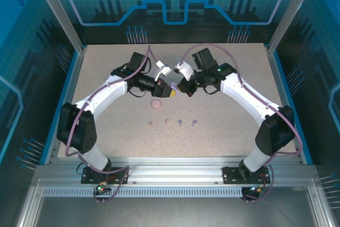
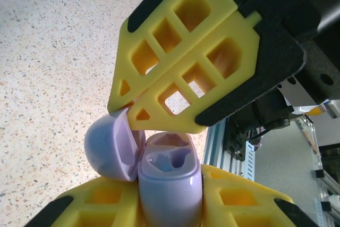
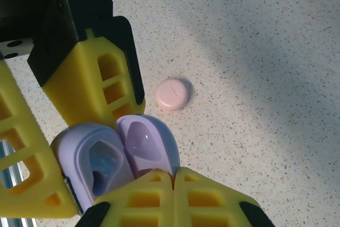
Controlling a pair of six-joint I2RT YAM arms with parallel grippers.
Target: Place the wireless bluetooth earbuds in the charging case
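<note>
My left gripper (image 1: 171, 90) (image 2: 170, 198) is shut on the base of the purple charging case (image 2: 170, 182) (image 3: 98, 166), held above the table. Its lid (image 2: 109, 150) (image 3: 146, 142) stands swung open, and both sockets look empty. My right gripper (image 1: 185, 88) (image 3: 174, 176) is shut, with its joined yellow tips resting against the rim of the open lid. On the table nearer the arm bases lie the wireless bluetooth earbuds in a row: two pale pink ones (image 1: 150, 125) (image 1: 167, 121) and two purple ones (image 1: 180, 123) (image 1: 194, 123).
A closed pink round case (image 1: 156, 104) (image 3: 172, 93) lies on the speckled table just below the two grippers. An aluminium frame rail (image 1: 170, 176) runs along the near edge.
</note>
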